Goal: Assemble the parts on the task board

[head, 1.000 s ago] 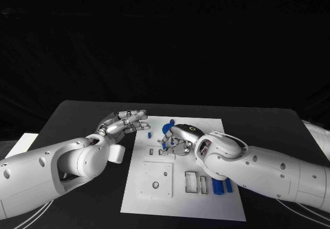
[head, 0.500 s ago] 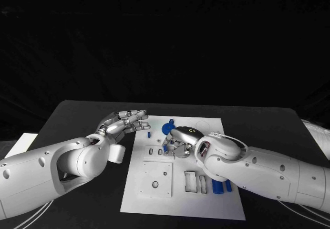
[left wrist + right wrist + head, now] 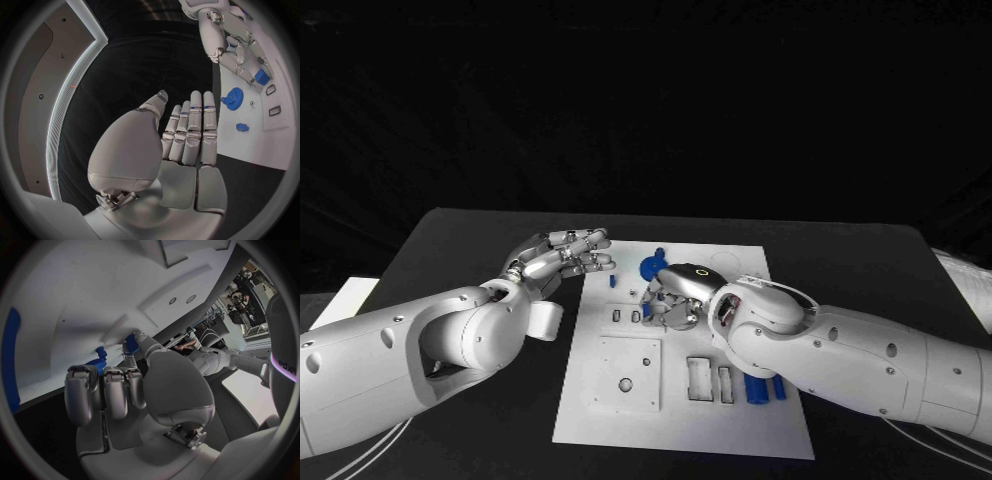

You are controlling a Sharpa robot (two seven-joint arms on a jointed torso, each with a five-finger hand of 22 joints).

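We see a black tabletop (image 3: 473,235) set against a dark backdrop (image 3: 646,100) that looks like hanging black cloth, with faint folds. A pale sheet (image 3: 341,300) lies at the tabletop's left edge. In the left wrist view, a grey wall panel (image 3: 44,75) carries a thin strip of white light (image 3: 65,95).

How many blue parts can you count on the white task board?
5 at least: a gear, a small peg, a piece by the right hand, and two bars at the arm. Others may be hidden.
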